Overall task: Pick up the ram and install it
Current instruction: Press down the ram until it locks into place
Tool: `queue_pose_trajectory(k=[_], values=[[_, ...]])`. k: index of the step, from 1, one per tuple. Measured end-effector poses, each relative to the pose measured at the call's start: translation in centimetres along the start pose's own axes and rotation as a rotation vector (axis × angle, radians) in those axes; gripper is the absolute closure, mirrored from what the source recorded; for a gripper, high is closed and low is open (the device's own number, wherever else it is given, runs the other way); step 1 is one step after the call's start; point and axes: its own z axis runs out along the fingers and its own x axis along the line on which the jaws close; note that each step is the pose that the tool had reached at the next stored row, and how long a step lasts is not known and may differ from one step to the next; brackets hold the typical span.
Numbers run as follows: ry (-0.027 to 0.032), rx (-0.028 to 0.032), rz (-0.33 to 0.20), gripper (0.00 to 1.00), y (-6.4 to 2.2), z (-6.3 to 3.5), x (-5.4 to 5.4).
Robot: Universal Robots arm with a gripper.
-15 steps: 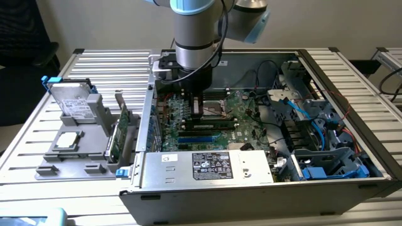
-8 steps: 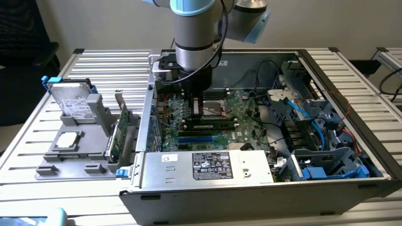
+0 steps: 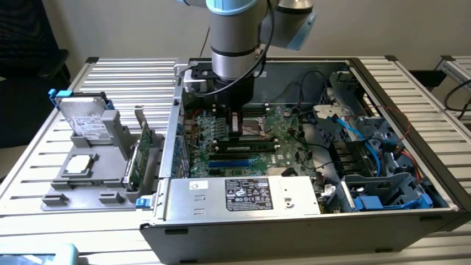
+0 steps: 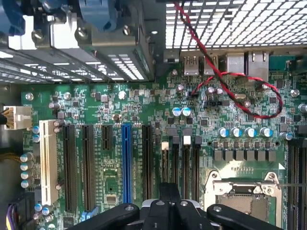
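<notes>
fingers (image 4: 169,203) fully closed over the motherboard (image 4: 144,120), holding nothing, hovering near the cpu socket (image 4: 244,196). ram (image 3: 246,147) seated in a slot just beside the fingers.

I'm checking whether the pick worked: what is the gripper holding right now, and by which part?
Nothing, as far as can be seen: the gripper is shut above the motherboard inside the case, with nothing showing between its fingers.

Open PC case (image 3: 294,221) on slatted table (image 3: 118,72); PSU (image 3: 243,194) at near side, blue cables (image 3: 368,138) exterior view's right. Grey holder w/ hard drive (image 3: 85,118) outside, left. Blue slot (image 4: 126,163) on motherboard (image 4: 144,110).
</notes>
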Motion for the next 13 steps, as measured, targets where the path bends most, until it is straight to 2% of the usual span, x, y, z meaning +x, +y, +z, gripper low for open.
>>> queue_pose_trajectory(k=[7,13], values=[[-0.001,0.0,0.0,0.89,-1.69,-0.96,0.0],[-0.0025,0.0,-0.001,0.89,-2.89,-1.31,0.0]])
